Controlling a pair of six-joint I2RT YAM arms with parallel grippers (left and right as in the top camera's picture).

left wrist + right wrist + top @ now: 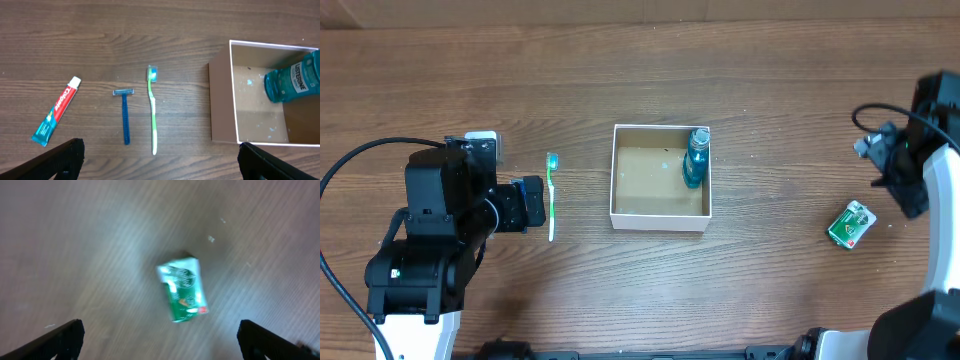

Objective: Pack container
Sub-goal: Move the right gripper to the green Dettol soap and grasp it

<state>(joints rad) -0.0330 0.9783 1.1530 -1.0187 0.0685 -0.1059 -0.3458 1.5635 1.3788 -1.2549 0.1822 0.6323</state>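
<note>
The container (660, 222) is a small square white box with a brown inside, at the table's middle. A blue mouthwash bottle (696, 158) lies inside it along the right wall. In the left wrist view the container (221, 100) and the bottle (292, 82) are at the right. A green toothbrush (552, 195) lies left of the container. My left gripper (530, 203) is open and empty, just left of the toothbrush (152, 112). A blue razor (125, 116) and a toothpaste tube (56, 111) lie beside it. My right gripper (892, 160) is open and empty, near a green packet (851, 224).
The green packet (183, 290) lies alone on the wood at the right, between and ahead of my right fingers (160, 342). In the overhead view my left arm covers the razor and most of the toothpaste. My left fingers (160, 165) hover over the razor.
</note>
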